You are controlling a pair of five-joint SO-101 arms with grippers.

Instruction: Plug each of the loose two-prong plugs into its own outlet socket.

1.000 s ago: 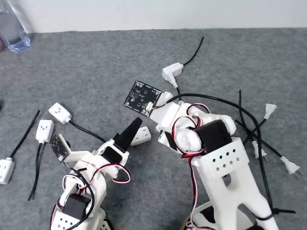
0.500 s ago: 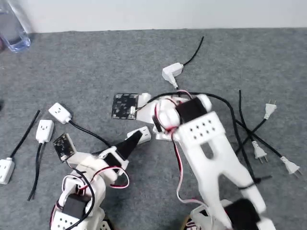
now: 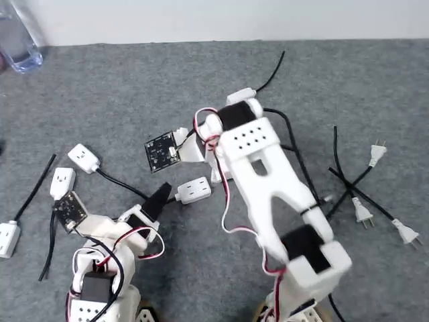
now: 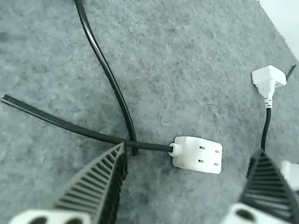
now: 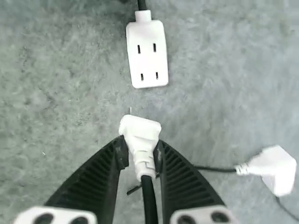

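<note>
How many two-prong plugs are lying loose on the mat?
3, clustered at the high view's right: the far plug, the middle plug, the outermost plug. A fourth plug is in the right claw; more may be hidden.

Grey table (image 3: 120, 80) cover: felt-like cloth, matt, fuzzy. White socket block (image 5: 146, 53) & plug (image 5: 139, 130): smooth plastic, slight sheen. Black cord (image 4: 103, 70): smooth, rubbery-looking. On right pincer (image 5: 140, 147), fingers (image 5: 98, 177): ribbed black plastic, matt. Upper left of frame, bottle (image 3: 17, 40): clear, glossy.

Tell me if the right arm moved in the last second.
Yes: against the white socket, the right arm, its tool gripping a plug, has swung left and reached farther across the mat.
</note>
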